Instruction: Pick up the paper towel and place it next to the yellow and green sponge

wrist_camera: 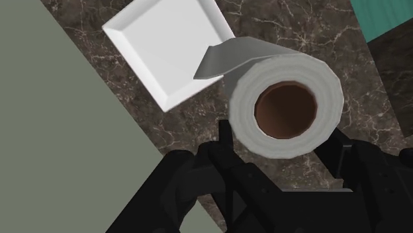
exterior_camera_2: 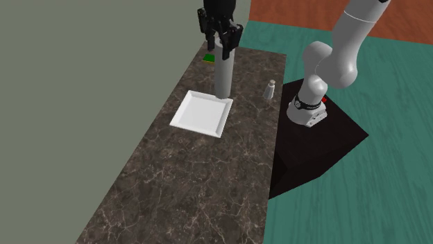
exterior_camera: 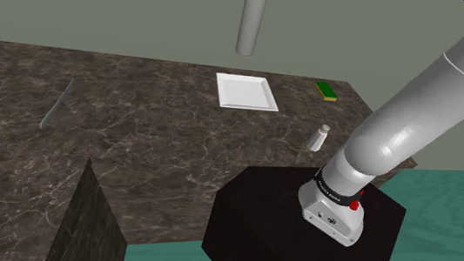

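A grey-white paper towel roll with a brown core hangs upright in the air, held at its top end. In the second exterior view my gripper is shut on the roll, whose lower end hovers above the white square plate. From the wrist the roll is seen end-on, clasped by the gripper, with a loose sheet flap trailing toward the plate. The yellow and green sponge lies near the counter's far corner, beyond the plate; it is also seen behind the roll.
A small white shaker stands on the dark marble counter between the plate and the stand. A thin grey utensil lies far toward the shoulder view's left. A grey-green wall borders the counter.
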### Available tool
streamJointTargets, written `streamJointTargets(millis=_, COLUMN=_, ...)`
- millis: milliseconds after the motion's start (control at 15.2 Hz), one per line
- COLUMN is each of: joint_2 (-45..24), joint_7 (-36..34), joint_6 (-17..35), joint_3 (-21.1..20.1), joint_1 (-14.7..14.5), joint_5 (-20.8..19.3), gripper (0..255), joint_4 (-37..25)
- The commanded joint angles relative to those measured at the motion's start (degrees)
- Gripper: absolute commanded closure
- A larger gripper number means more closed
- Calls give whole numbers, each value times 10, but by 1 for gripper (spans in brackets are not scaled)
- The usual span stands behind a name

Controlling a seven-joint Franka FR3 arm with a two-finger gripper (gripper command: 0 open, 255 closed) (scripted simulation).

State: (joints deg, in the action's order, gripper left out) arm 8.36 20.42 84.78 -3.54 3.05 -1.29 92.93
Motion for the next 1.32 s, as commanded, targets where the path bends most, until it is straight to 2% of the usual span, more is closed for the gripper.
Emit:
streamJointTargets(millis=0, joint_2=29, joint_7=27, joint_6=13, joint_3=15, joint_1=11, joint_5=-1, gripper=255, joint_4=41)
streamJointTargets(millis=594, joint_2=105, joint_7=142, joint_6=57, joint_3=90, joint_1=55, joint_5=-21, gripper=255, joint_4=156)
streamJointTargets(millis=1254, joint_2=132, joint_7=273, joint_6=101, joint_3=184, joint_1=105, joint_5=-56, gripper=255, joint_4=219)
